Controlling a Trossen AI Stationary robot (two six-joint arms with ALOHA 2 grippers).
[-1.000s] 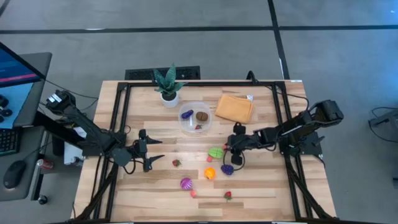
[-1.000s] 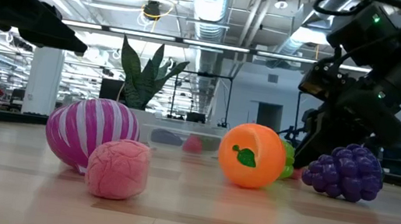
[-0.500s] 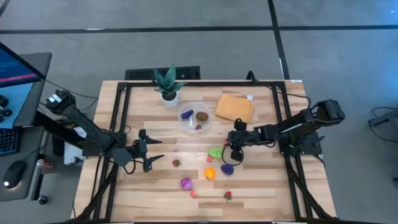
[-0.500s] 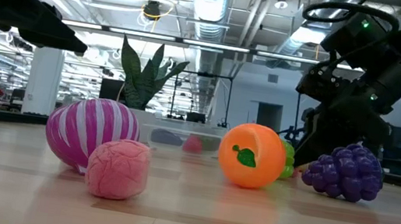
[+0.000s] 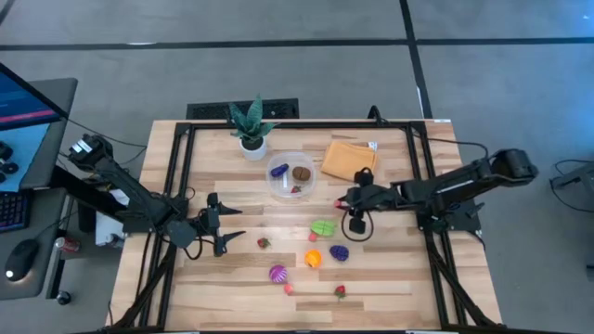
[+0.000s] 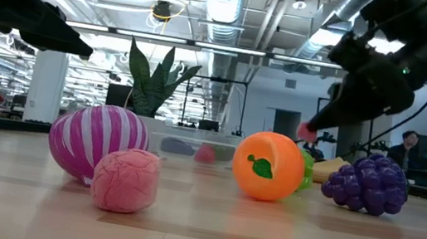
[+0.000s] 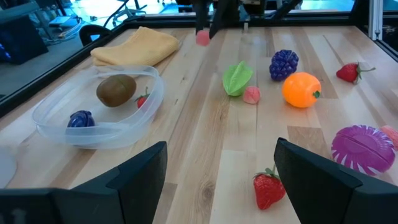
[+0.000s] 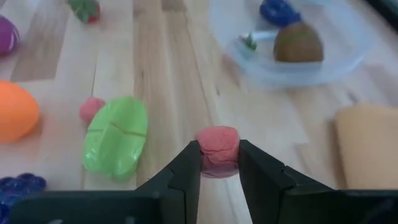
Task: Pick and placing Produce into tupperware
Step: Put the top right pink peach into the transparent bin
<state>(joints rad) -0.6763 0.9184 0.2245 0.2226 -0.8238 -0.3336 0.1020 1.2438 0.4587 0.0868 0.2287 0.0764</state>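
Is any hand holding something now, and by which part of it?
The right hand pinches a small pink-red produce piece by its two sides. The left hand is open and holds nothing.

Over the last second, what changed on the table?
The right claw, shut on a pink piece, lifted off the table and swung from beside the grapes toward the tub. The left claw stayed open and still; the other produce didn't move.

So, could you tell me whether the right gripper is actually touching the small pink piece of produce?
Touching. The right wrist view shows the right gripper shut on the pink piece of produce, with a dark finger pressed against each of its sides.
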